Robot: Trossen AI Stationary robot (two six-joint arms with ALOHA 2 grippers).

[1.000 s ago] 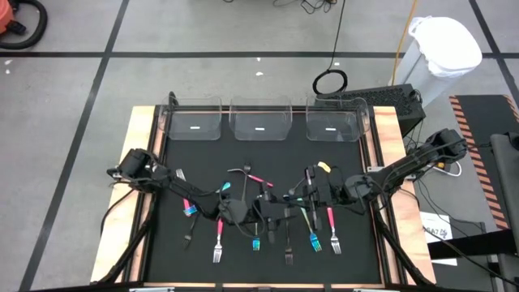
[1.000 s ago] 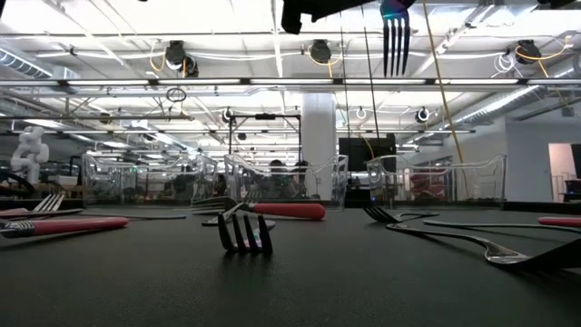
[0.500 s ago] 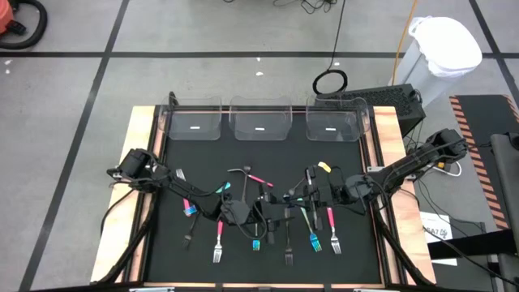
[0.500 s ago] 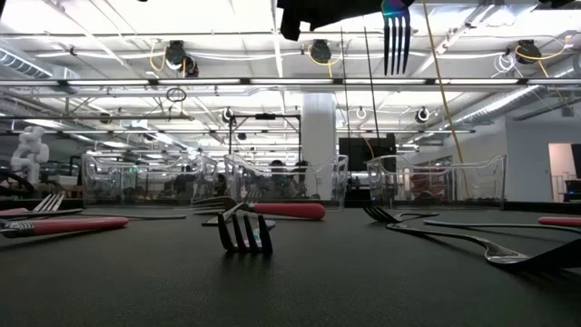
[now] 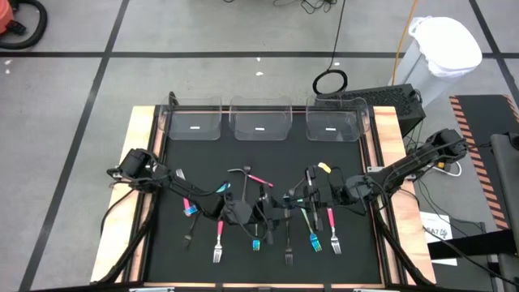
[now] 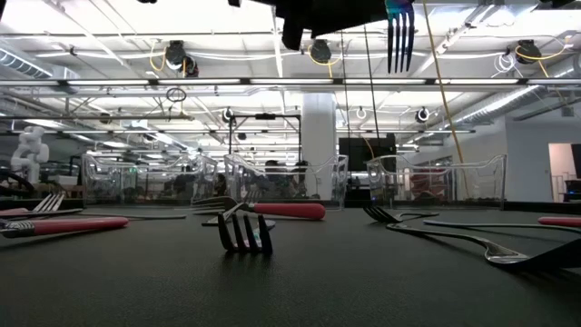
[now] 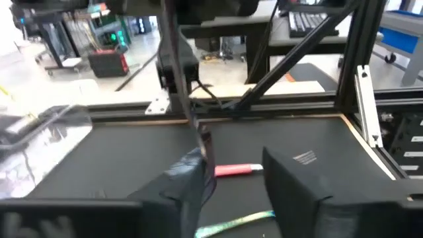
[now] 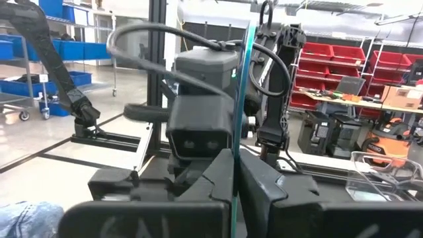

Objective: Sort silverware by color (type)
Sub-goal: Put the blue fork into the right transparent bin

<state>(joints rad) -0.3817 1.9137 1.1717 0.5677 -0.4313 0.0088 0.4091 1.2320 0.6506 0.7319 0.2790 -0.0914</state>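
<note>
A teal-handled fork (image 6: 399, 41) hangs upright over the mat's middle with its dark tines down. My right gripper (image 8: 234, 165) is shut on it, reaching in from the table's right (image 5: 285, 210). My left gripper (image 7: 231, 178) faces it from the left (image 5: 263, 213) and is open. Its fingers stand on either side of the fork's lower end (image 7: 205, 142); whether one touches it I cannot tell. More pink-handled (image 5: 219, 239), teal-handled (image 5: 315, 240) and black (image 5: 288, 253) silverware lies flat on the black mat (image 5: 357, 259). My right gripper pinches the fork's teal handle (image 8: 236, 142) between its two fingers. The fingers come in about level from the table's right and lie across the handle. The fork stands upright and lifted clear, with the handle rising above the fingers and the tines (image 6: 399, 45) hanging below.
Three clear bins (image 5: 195, 123) (image 5: 261, 123) (image 5: 332, 123) stand in a row along the mat's far edge. A pink piece (image 5: 256, 179) and a yellow piece (image 5: 324, 167) lie just beyond the grippers. A wooden rim (image 5: 139, 162) frames the mat.
My left gripper has tipped a little while staying where it was, and in the low view more dark gripper body now shows beside the hanging fork. The fork still hangs upright in my right gripper.
</note>
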